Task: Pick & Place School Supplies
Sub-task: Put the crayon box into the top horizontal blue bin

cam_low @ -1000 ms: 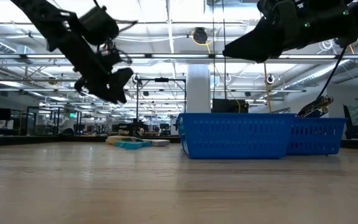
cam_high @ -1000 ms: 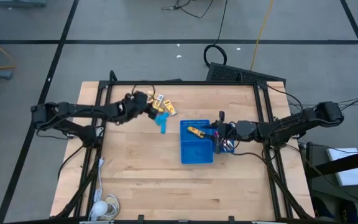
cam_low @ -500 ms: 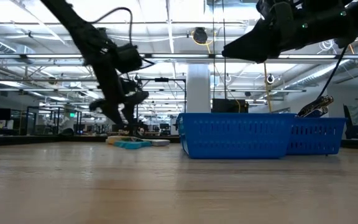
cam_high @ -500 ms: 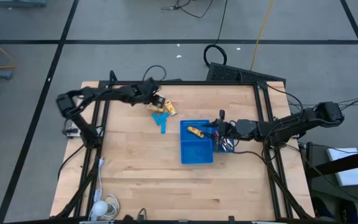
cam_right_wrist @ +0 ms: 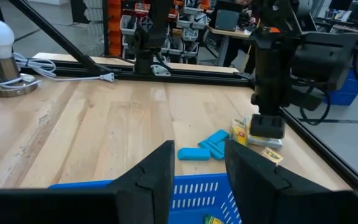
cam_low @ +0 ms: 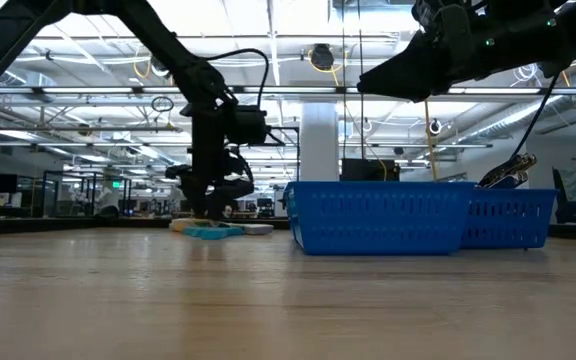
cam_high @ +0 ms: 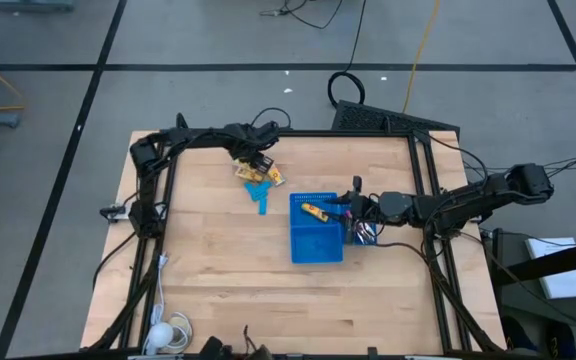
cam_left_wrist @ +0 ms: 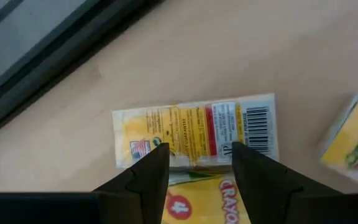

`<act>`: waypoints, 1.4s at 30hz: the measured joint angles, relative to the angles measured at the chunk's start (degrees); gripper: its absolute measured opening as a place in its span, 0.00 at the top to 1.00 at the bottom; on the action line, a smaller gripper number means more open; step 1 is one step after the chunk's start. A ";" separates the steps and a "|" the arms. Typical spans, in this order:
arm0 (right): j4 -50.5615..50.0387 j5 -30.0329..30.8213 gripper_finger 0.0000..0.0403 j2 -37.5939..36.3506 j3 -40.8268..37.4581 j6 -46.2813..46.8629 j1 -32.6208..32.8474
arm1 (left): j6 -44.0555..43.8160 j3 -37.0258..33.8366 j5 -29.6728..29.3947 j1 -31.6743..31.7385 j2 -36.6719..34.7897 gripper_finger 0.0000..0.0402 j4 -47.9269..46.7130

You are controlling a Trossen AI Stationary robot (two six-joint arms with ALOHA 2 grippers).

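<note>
High view: blue tray (cam_high: 316, 243) | yellow packets (cam_high: 268, 174) beside | lamp (cam_high: 160, 338) apart

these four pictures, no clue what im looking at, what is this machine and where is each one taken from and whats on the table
It is a robot with two dark arms at a wooden table, each ending in a two-finger gripper. One picture looks straight down, one looks level across the table top, and two come from cameras on the wrists.

The left gripper is down over a pile of yellow crayon packets, fingers open on either side of one packet, holding nothing yet. Beside the packets lie light-blue plastic pieces.

The right gripper waits, open and empty, above the edge of a blue basket, which already holds one yellow packet.

A white lamp sits at the table's near corner.
</note>
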 joint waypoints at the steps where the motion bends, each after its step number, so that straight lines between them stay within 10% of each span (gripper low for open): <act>1: -0.11 0.00 0.67 0.00 0.00 0.00 0.00 | 0.06 0.15 0.65 -0.01 0.00 0.55 -1.84; 14: -0.84 -0.11 0.67 0.00 0.00 0.20 0.02 | 0.34 -0.06 10.21 -3.02 -6.69 0.55 -20.07; 25: -2.02 -0.15 0.67 0.00 0.00 0.69 0.11 | 18.91 -5.65 10.63 -12.99 -14.57 0.55 -22.65; 42: -2.83 -0.88 0.67 0.01 -0.02 2.32 0.11 | 30.45 -26.71 4.82 -13.15 -15.92 0.55 -1.69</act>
